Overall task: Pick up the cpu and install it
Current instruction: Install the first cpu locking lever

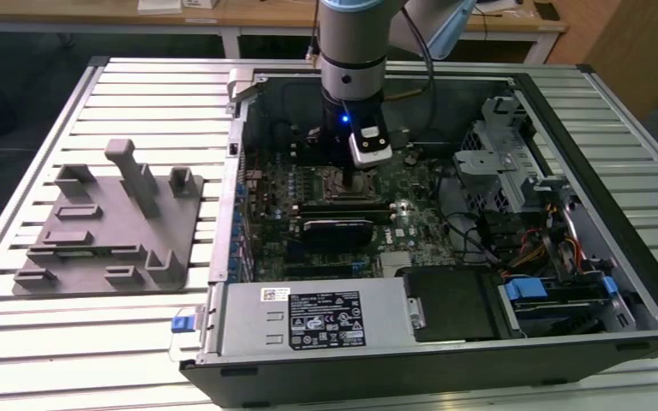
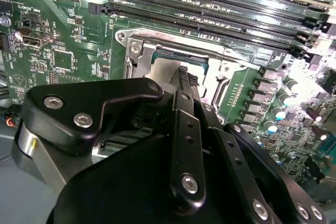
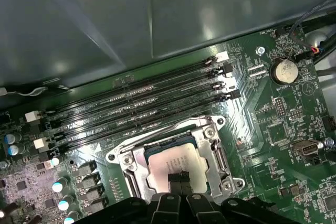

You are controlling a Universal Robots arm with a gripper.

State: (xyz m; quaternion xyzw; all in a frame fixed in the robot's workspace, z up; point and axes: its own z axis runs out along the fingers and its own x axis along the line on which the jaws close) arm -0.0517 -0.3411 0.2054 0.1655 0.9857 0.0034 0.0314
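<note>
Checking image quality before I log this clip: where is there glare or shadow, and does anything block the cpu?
In the second wrist view, glare washes out the motherboard at one edge, and the dark gripper covers part of the cpu. In the first wrist view, the case wall shows soft reflections and the cpu is evenly lit. In the exterior view, the case interior is shadowed.

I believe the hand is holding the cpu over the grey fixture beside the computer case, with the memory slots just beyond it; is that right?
Not quite: the hand is at the metal-framed socket on the green motherboard inside the case, not over the grey fixture. The first wrist view shows the cpu lying within that socket frame, with the memory slots just beyond it, as you said.
</note>
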